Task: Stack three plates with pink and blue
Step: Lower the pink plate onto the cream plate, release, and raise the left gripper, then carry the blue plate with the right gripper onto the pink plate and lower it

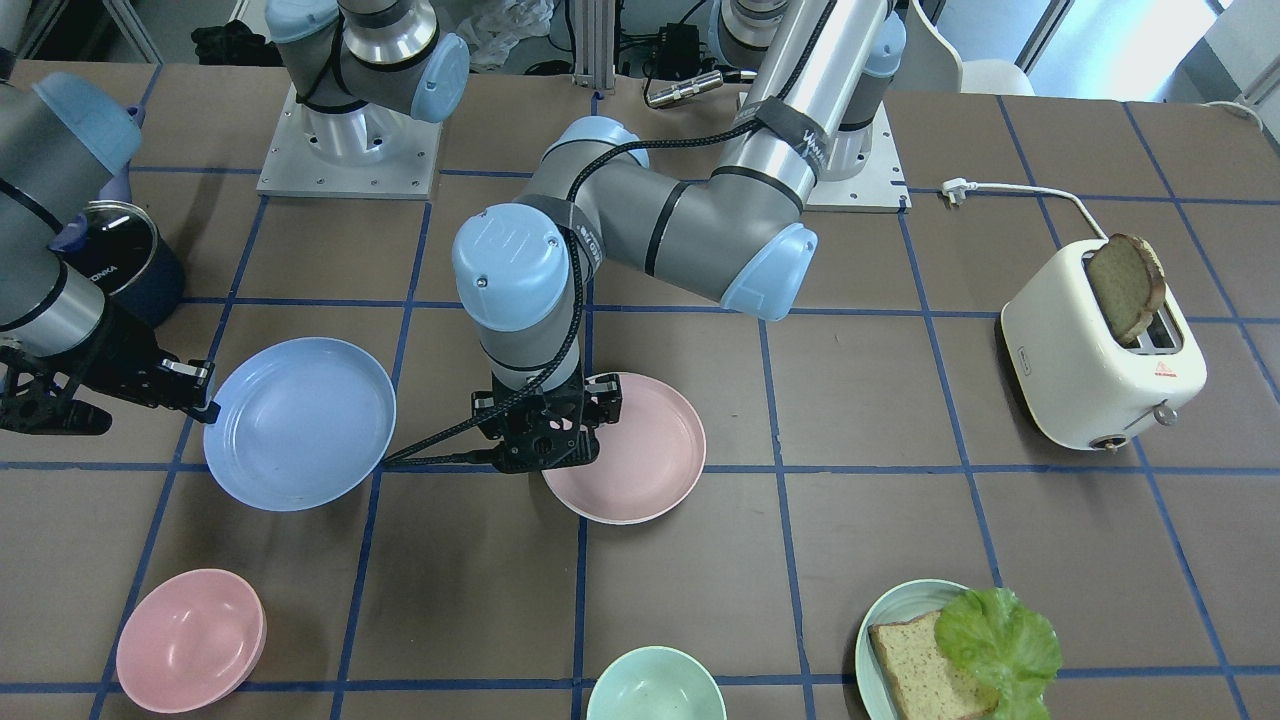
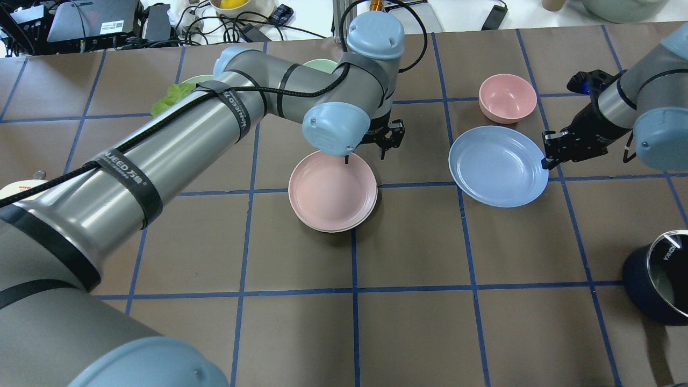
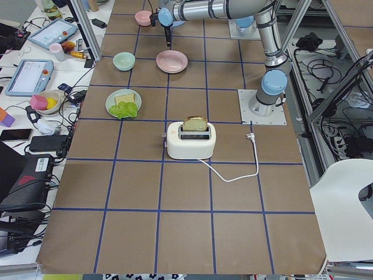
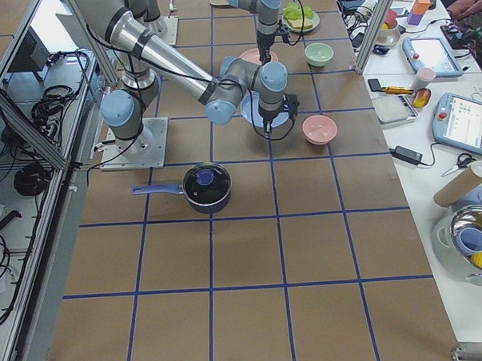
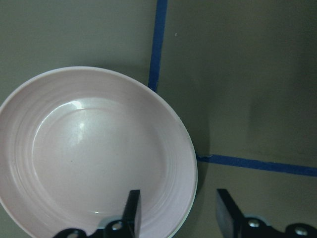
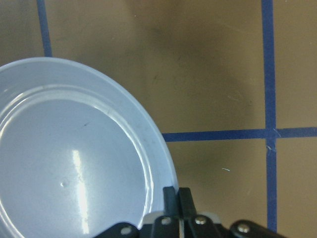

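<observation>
The pale pink plate [image 1: 640,450] [image 2: 332,191] lies mid-table. A paler rim under its near edge [image 2: 322,230] looks like the cream-white plate, otherwise hidden. My left gripper [image 2: 365,155] [image 5: 178,213] is open and well above the pink plate's rim [image 5: 94,153], one finger over the plate and one outside. The light blue plate [image 1: 300,425] [image 2: 497,166] [image 6: 74,163] is held in the air apart from it on the robot's right. My right gripper [image 1: 208,405] [image 2: 545,161] [image 6: 177,198] is shut on the blue plate's outer rim.
A small pink bowl [image 1: 190,640] [image 2: 508,98] sits beyond the blue plate. Also on the table are a green bowl [image 1: 655,685], a pale green plate [image 1: 885,620] with bread and lettuce, a toaster [image 1: 1100,350] and a dark pot [image 2: 658,277].
</observation>
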Robot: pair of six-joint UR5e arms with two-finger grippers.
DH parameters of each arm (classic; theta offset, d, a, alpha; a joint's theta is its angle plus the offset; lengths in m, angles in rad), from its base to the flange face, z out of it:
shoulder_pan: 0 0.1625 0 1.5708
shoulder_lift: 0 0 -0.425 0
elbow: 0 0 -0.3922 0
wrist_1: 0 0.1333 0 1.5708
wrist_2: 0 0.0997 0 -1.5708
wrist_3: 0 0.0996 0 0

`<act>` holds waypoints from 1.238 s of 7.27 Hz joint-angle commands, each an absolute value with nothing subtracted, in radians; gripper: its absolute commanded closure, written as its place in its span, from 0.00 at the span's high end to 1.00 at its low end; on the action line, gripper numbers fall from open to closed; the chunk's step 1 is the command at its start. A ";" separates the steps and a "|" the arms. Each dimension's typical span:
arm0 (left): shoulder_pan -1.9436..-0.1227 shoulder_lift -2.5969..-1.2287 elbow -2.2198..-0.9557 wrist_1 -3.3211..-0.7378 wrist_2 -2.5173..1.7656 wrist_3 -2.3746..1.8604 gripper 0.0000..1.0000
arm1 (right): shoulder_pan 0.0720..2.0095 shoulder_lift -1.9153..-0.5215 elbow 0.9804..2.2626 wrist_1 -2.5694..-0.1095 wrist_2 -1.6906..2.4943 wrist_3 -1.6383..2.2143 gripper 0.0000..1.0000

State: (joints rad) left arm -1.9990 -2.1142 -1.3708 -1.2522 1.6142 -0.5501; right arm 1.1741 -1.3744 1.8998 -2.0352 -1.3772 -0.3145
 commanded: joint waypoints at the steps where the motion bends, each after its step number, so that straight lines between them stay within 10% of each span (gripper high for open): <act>1: -1.895 -2.033 -1.365 -1.305 1.588 -0.404 1.00 | 1.216 -1.379 1.904 -2.039 -1.376 -0.228 0.00; 9: -1.693 -1.751 -1.388 -1.503 1.513 -0.160 1.00 | 1.728 -1.316 1.902 -2.264 -1.453 0.443 0.00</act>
